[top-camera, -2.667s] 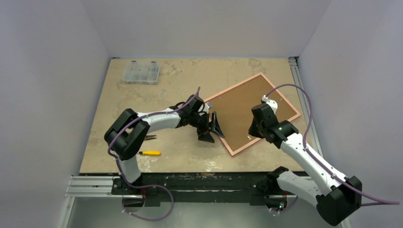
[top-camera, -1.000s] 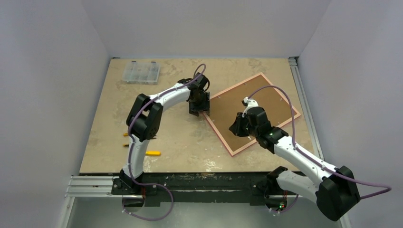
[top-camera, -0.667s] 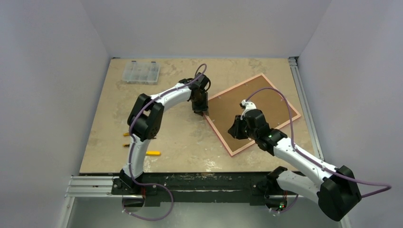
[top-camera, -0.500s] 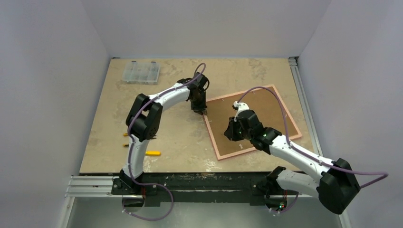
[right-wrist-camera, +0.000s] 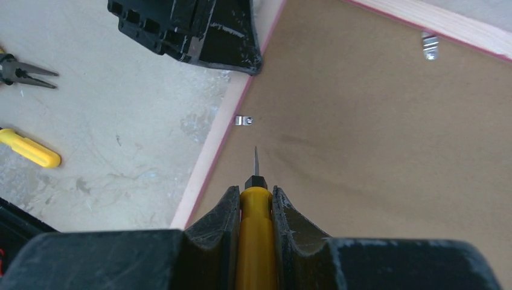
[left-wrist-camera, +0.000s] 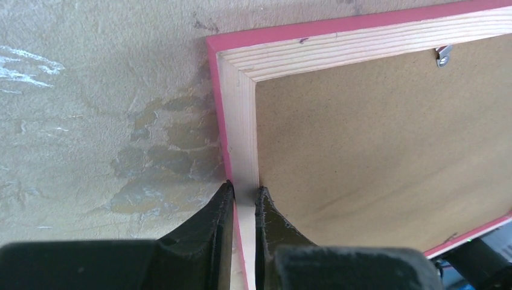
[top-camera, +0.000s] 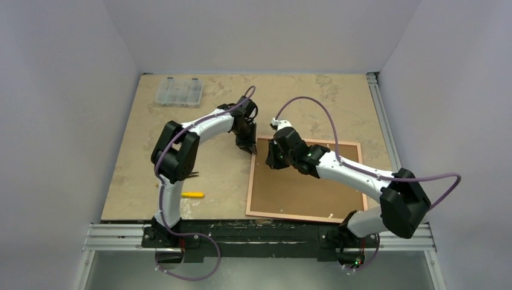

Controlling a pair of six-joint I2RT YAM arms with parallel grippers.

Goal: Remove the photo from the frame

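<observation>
Wrist views reveal grips hidden overhead: left hand [left-wrist-camera: 244,189] pinching frame [left-wrist-camera: 236,109] rail; right hand [right-wrist-camera: 255,191] clenching screwdriver [right-wrist-camera: 256,235].

Left arm [top-camera: 205,124] stretched forward, left hand [left-wrist-camera: 243,192] pinching the frame [left-wrist-camera: 238,109], right arm [top-camera: 350,172] angled inward, right hand [right-wrist-camera: 255,194] clamping a screwdriver [right-wrist-camera: 256,241]
</observation>
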